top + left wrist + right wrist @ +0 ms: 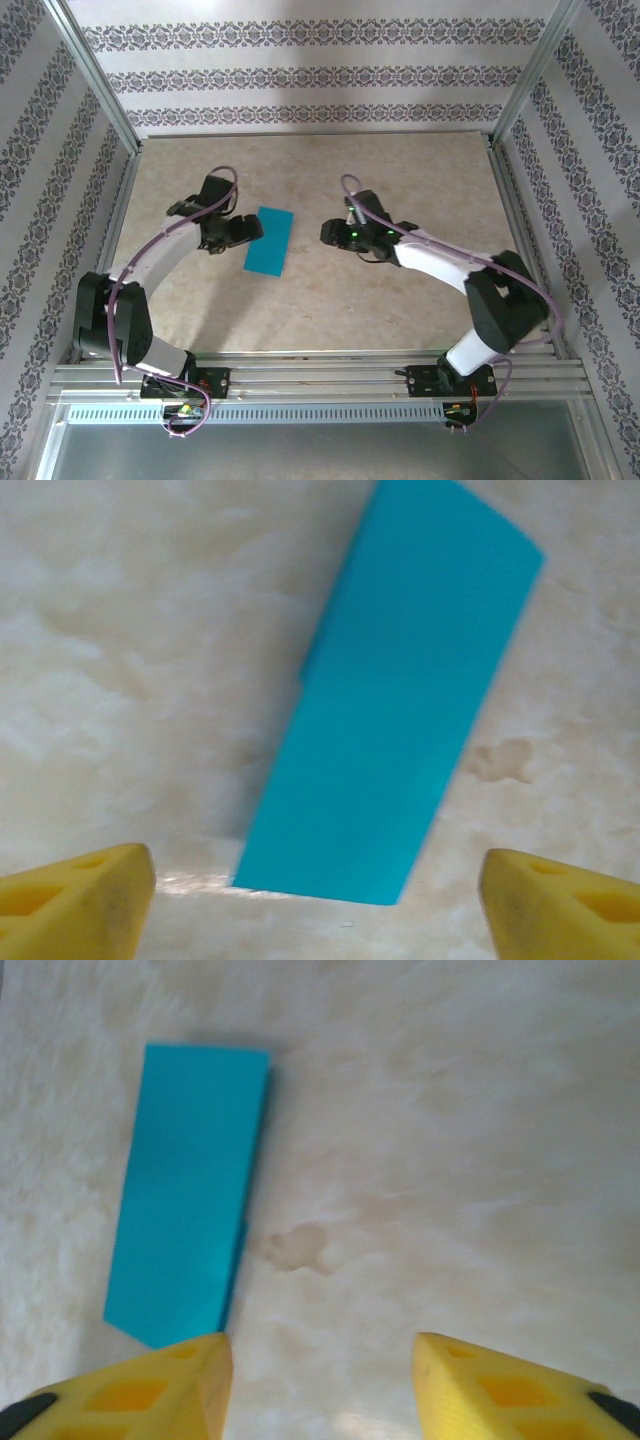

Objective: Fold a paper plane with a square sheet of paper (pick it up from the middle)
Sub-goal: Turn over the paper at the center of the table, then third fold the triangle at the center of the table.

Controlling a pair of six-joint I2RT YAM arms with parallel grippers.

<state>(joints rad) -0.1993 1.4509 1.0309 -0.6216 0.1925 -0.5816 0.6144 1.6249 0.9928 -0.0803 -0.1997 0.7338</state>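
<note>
The square sheet of paper is teal-blue and lies flat on the table as a long rectangle, folded in half. My left gripper stands just left of it, open, nothing between its yellow fingers. In the left wrist view the sheet runs up and away from the left gripper, whose jaws stand wide apart. My right gripper hovers to the right of the paper, apart from it, open and holding nothing. In the right wrist view the sheet lies left of the right gripper. The paper plane is not yet made.
The beige marbled table is fenced by aluminium rails and patterned walls on three sides. A faint brown stain marks the tabletop just right of the paper.
</note>
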